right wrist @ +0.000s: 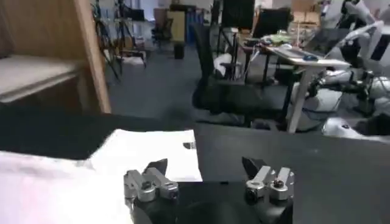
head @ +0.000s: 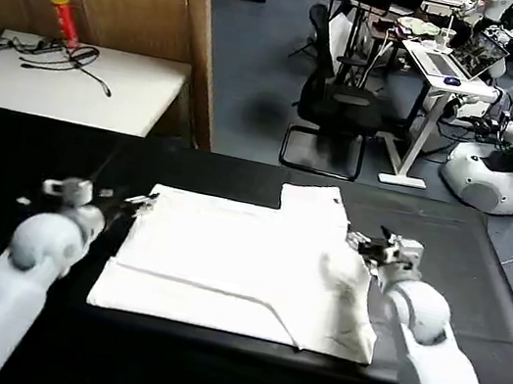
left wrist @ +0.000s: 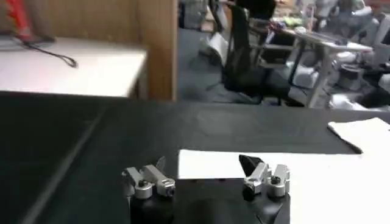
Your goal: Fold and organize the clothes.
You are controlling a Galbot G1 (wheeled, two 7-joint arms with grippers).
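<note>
The clothes are one white T-shirt (head: 244, 264), lying partly folded and flat in the middle of the black table (head: 24, 156); a narrower flap (head: 314, 205) sticks out toward the far edge. My left gripper (head: 142, 202) hovers at the shirt's left edge, open. The left wrist view has its fingers (left wrist: 159, 165) spread wide over the shirt's border (left wrist: 292, 182), with nothing between them. My right gripper (head: 360, 241) sits at the shirt's right edge, also open. Its spread fingers (right wrist: 157, 166) straddle the shirt's corner (right wrist: 91, 176) and bare tabletop, empty.
Beyond the table's far left stands a white desk (head: 106, 86) with a red can (head: 65, 21) and cables, beside a wooden partition (head: 200, 33). An office chair (head: 336, 107), a laptop desk and white robots (head: 504, 171) fill the room behind.
</note>
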